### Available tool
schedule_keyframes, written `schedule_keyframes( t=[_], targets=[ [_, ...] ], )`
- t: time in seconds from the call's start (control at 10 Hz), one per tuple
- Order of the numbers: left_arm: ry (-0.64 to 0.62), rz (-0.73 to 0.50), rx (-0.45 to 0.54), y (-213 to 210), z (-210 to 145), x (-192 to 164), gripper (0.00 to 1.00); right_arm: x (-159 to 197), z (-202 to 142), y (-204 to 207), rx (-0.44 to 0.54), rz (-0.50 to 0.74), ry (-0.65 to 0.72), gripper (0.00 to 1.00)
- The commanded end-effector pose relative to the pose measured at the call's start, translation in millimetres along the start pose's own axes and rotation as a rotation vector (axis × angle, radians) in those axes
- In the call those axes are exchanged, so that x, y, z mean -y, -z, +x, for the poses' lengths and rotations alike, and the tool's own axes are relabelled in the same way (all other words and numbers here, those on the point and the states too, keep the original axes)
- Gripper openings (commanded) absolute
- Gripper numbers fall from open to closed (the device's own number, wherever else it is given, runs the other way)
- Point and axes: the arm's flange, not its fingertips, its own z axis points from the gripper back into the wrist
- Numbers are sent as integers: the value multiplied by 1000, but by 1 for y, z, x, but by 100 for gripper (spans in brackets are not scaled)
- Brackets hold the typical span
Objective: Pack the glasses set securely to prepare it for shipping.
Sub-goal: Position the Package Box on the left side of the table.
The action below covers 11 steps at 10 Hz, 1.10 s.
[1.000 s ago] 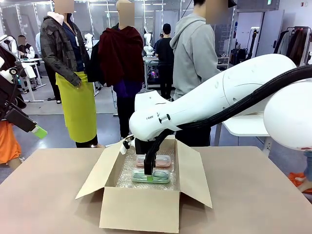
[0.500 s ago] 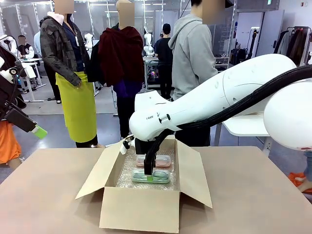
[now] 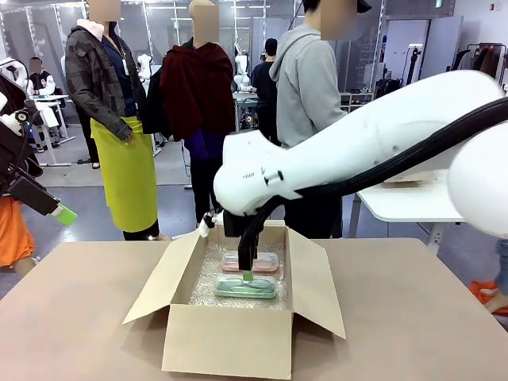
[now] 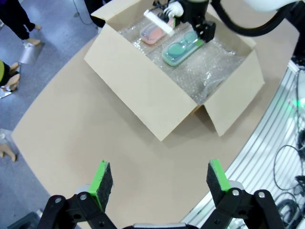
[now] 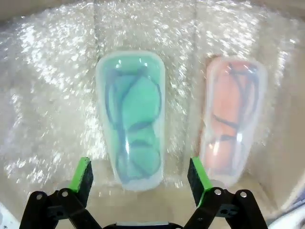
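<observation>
Both glasses cases lie side by side on bubble wrap (image 5: 47, 95) inside the open cardboard box (image 3: 226, 341). The mint-green case (image 5: 131, 119) sits straight below my right gripper (image 5: 139, 179). That gripper is open, its green pads hang just above the case's middle, and it holds nothing. The pink case (image 5: 233, 119) lies beside it, toward the far side of the box (image 3: 262, 260). In the front view my right gripper (image 3: 248, 274) hovers over the mint-green case (image 3: 246, 287). My left gripper (image 4: 159, 179) is open and empty, high off to the table's left (image 3: 63, 214).
The box's flaps (image 3: 159, 282) stand open to both sides. Bare brown table (image 3: 79, 317) surrounds the box. A person in a grey hoodie (image 3: 313, 87) stands at the far edge, with other people behind. A white table (image 3: 405, 202) is at the back right.
My right arm has lifted, and its gripper has risen a little from the mint-green case, which stays lying in the box. The left arm has not moved.
</observation>
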Motion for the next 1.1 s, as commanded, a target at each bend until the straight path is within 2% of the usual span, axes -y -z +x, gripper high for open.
schedule_keyframes(
  t=[0.0, 0.3, 0.5, 0.7, 1.0],
  targets=[
    [2, -12, 11, -1, -1, 0, 100, -30, -30, -38, 21, -15, 19, 100],
    [2, -12, 11, -1, -1, 0, 100, -38, -64, -75, 85, -53, 79, 100],
    [2, -12, 11, -1, -1, 0, 100, -51, -100, -96, 149, -78, 128, 100],
    [2, -12, 11, -1, -1, 0, 100, -76, -160, -115, 251, -123, 218, 100],
    [2, -12, 11, -1, -1, 0, 100, -135, -243, -136, 408, -226, 328, 100]
  ],
)
